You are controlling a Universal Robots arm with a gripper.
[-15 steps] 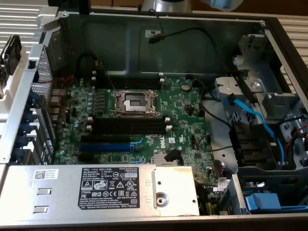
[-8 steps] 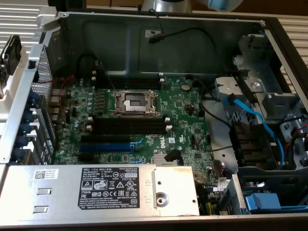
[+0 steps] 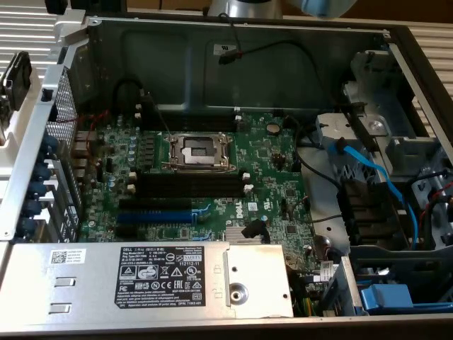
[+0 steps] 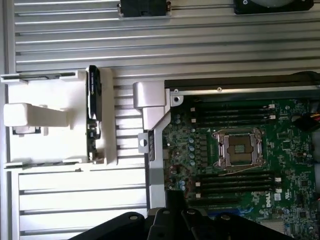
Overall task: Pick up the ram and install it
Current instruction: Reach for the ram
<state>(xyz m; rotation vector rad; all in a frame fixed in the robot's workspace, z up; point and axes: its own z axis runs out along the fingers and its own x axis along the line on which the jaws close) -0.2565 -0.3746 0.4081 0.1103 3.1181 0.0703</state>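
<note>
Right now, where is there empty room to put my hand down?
The ribbed silver metal table lies bare beside the white plastic holder and in the strip between that holder and the grey metal computer case. Inside the case it is crowded: green motherboard, blue cable, silver power supply box.

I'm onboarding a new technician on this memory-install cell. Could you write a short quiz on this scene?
1. True or false: the ram stick, a long thin circuit board, already sits in one of the long black memory slots on the green motherboard.
2. Where does the ram stick stand? A: in the white plastic holder on the ribbed metal table, outside the grey computer case. B: flat on the motherboard. C: leaning inside the case.
3. Fill in: the flat cable curving at the exterior view's right is coloured ____.
Key: 1 false; 2 A; 3 blue.
</note>
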